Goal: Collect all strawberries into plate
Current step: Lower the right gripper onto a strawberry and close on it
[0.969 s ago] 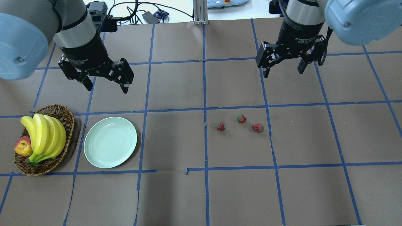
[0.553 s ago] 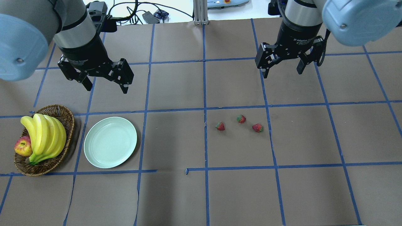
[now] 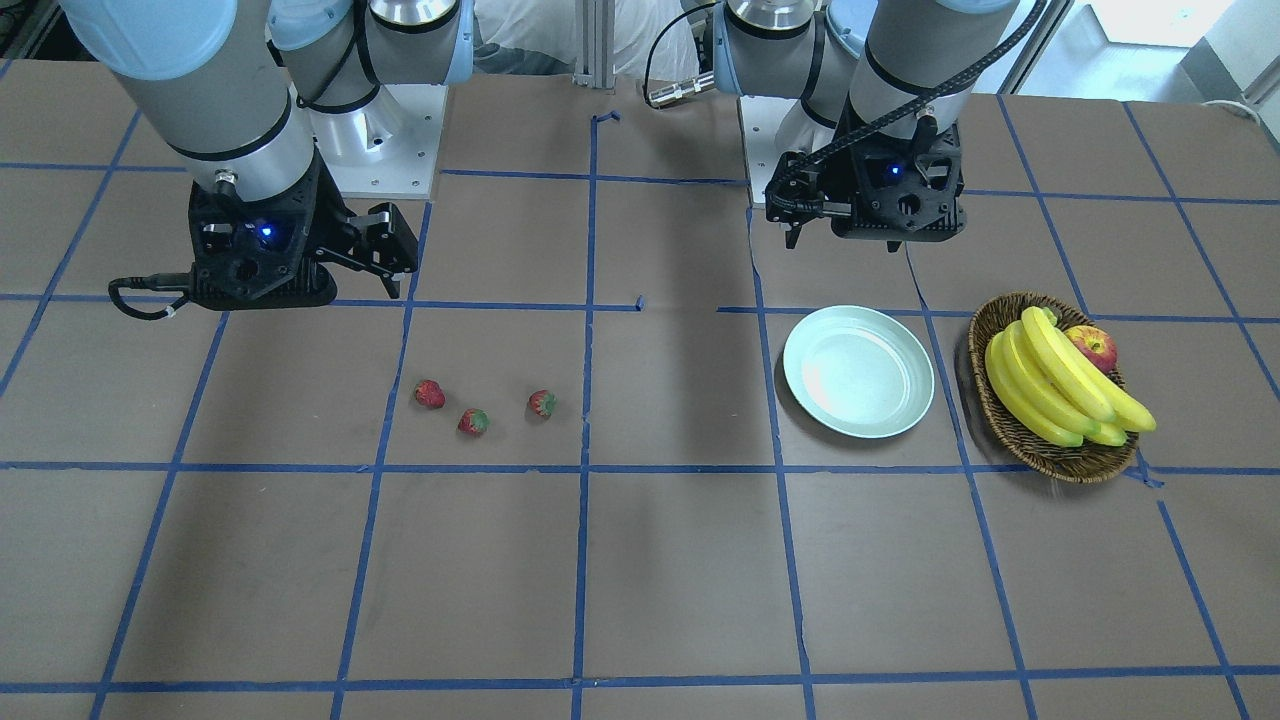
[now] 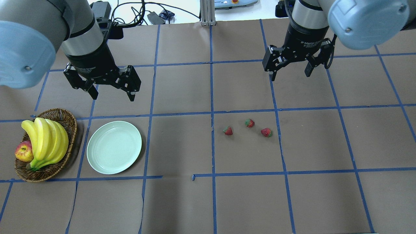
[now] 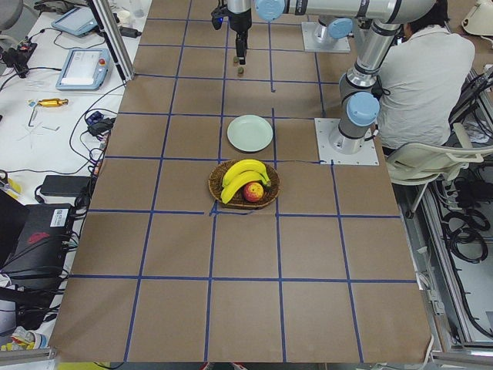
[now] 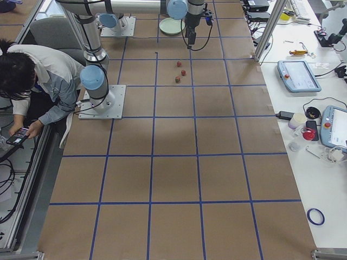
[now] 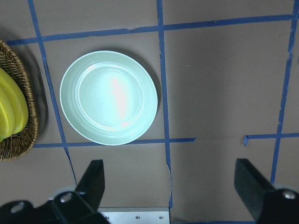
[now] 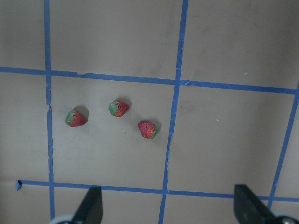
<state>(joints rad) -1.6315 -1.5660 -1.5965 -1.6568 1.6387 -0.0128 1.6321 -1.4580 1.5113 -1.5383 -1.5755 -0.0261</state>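
Note:
Three small red strawberries point(image 4: 228, 131) point(image 4: 249, 123) point(image 4: 266, 132) lie on the brown table right of centre; they also show in the right wrist view point(image 8: 75, 118) point(image 8: 118, 108) point(image 8: 147, 129) and the front view point(image 3: 473, 421). The pale mint-green plate point(image 4: 99, 162) sits empty at the left, and shows in the left wrist view point(image 7: 70, 107). My left gripper point(image 4: 112, 94) is open and empty, hovering behind the plate. My right gripper point(image 4: 290, 74) is open and empty, hovering behind the strawberries.
A brown wicker basket point(image 4: 70, 122) with bananas point(image 4: 48, 139) and a red-yellow apple point(image 4: 23, 152) stands just left of the plate. Blue tape lines grid the table. A person point(image 6: 38, 81) sits by the robot's base in the side views.
The left gripper has moved slightly toward the plate. The right gripper has barely moved. Both stay open; the strawberries and plate have not moved.

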